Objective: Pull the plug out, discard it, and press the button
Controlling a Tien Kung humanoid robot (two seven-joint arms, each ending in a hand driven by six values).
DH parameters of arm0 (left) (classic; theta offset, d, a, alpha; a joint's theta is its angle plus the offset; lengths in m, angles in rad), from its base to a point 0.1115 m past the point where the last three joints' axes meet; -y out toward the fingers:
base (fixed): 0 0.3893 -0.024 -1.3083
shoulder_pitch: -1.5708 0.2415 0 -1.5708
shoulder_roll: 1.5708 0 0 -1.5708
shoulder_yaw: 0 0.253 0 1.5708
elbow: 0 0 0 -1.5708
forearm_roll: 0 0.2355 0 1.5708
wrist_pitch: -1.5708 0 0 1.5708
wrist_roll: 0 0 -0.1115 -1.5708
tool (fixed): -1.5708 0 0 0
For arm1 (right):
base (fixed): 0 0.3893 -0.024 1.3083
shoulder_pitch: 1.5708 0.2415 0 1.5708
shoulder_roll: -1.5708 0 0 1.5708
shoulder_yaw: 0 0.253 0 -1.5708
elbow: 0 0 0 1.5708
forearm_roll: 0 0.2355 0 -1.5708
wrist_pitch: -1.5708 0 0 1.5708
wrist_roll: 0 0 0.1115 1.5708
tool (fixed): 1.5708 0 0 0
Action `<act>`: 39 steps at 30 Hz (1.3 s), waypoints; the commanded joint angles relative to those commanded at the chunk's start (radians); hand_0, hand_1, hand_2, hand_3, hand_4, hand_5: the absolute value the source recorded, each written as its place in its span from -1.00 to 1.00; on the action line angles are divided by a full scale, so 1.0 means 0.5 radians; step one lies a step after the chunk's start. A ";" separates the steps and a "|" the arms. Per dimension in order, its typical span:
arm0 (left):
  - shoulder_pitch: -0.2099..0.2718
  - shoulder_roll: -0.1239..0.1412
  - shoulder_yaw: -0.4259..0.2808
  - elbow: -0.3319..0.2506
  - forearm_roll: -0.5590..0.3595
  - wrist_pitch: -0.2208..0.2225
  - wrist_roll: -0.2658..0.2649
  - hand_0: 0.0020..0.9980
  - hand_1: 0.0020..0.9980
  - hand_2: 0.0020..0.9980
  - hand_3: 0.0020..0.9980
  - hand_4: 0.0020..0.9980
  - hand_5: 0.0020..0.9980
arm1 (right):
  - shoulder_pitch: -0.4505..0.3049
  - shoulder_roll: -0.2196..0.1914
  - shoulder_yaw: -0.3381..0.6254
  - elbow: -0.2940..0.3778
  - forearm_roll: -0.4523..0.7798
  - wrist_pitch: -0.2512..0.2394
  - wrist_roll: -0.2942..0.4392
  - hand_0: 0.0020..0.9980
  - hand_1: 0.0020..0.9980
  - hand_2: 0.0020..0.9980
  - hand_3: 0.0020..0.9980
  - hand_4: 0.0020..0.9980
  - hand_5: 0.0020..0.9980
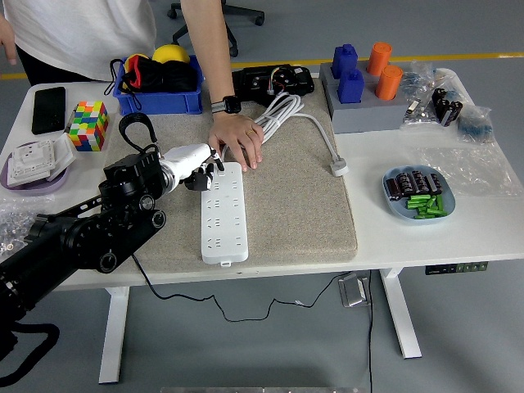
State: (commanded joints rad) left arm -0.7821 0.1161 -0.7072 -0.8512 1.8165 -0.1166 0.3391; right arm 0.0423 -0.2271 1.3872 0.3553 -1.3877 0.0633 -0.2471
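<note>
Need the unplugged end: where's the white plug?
Head view: the white plug lies on the mat's right edge, below the grey block holder.

We see a white power strip [223, 214] in smooth, slightly glossy plastic, its cable [288, 115] rubbery white. It lies on a beige mat [286, 196], coarse woven cloth, matt. The table [393, 233] top is smooth white laminate. Our left hand [196, 160] has a glossy white plastic shell on a matt black arm [82, 237]. Blue bin [160, 100]: shiny plastic. Clear crinkled plastic bags [471, 164] at right.
</note>
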 joint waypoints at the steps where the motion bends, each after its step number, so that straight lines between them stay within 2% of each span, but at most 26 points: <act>1: -0.002 -0.001 0.005 0.006 0.000 -0.002 0.003 -0.91 -0.97 -0.77 0.40 -1.00 -1.00 | 0.000 0.000 -0.001 0.000 0.000 0.000 0.000 0.51 0.40 0.42 0.45 0.58 0.23; 12: -0.016 -0.001 0.105 0.025 -0.050 -0.016 0.014 -0.92 -0.98 -0.76 0.37 -1.00 -1.00 | -0.003 0.001 0.003 -0.002 -0.003 0.000 0.000 0.51 0.40 0.42 0.45 0.58 0.23; 16: -0.003 0.012 0.054 -0.026 -0.030 -0.013 0.007 -0.92 -0.97 -0.76 0.37 -1.00 -1.00 | 0.000 0.003 0.007 0.000 -0.003 0.000 0.000 0.51 0.40 0.42 0.45 0.58 0.23; 21: 0.040 0.047 -0.144 -0.159 0.044 -0.008 0.008 -0.92 -0.97 -0.76 0.37 -1.00 -1.00 | -0.002 0.004 0.010 -0.002 -0.005 0.000 0.000 0.51 0.40 0.42 0.45 0.58 0.23; 25: 0.116 0.087 -0.349 -0.308 0.112 -0.002 0.008 -0.92 -0.97 -0.76 0.37 -1.00 -1.00 | -0.004 0.006 0.012 -0.001 -0.007 0.001 -0.001 0.51 0.40 0.42 0.45 0.58 0.23; 29: 0.227 0.131 -0.550 -0.452 0.172 0.013 -0.017 -0.89 -0.94 -0.76 0.36 -1.00 -1.00 | 0.000 0.006 0.016 0.002 -0.009 -0.001 0.000 0.51 0.40 0.42 0.45 0.58 0.23; 33: 0.354 0.175 -0.716 -0.568 0.224 0.083 -0.107 -0.89 -0.94 -0.76 0.36 -1.00 -1.00 | 0.003 0.005 0.019 0.003 -0.012 -0.001 0.000 0.51 0.40 0.42 0.45 0.58 0.23; 34: 0.390 0.184 -0.762 -0.594 0.230 0.101 -0.136 -0.50 -0.53 -0.35 0.43 -0.08 -1.00 | 0.003 0.005 0.020 0.003 -0.013 -0.001 0.000 0.51 0.40 0.42 0.45 0.58 0.23; 36: 0.451 0.194 -0.841 -0.633 0.231 0.133 -0.183 -0.50 -0.53 -0.35 0.43 -0.08 -1.00 | 0.002 0.005 0.019 0.002 -0.014 0.000 0.000 0.51 0.40 0.42 0.45 0.58 0.23; 39: 0.547 0.207 -0.968 -0.681 0.231 0.228 -0.301 -0.50 -0.53 -0.35 0.43 -0.08 -1.00 | 0.004 0.004 0.014 0.002 -0.014 0.000 0.000 0.51 0.40 0.42 0.45 0.58 0.23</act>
State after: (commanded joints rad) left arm -0.5087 0.2197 -1.1914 -1.1917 1.9319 -0.0024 0.1885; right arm 0.0445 -0.2252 1.3943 0.3565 -1.3948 0.0633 -0.2473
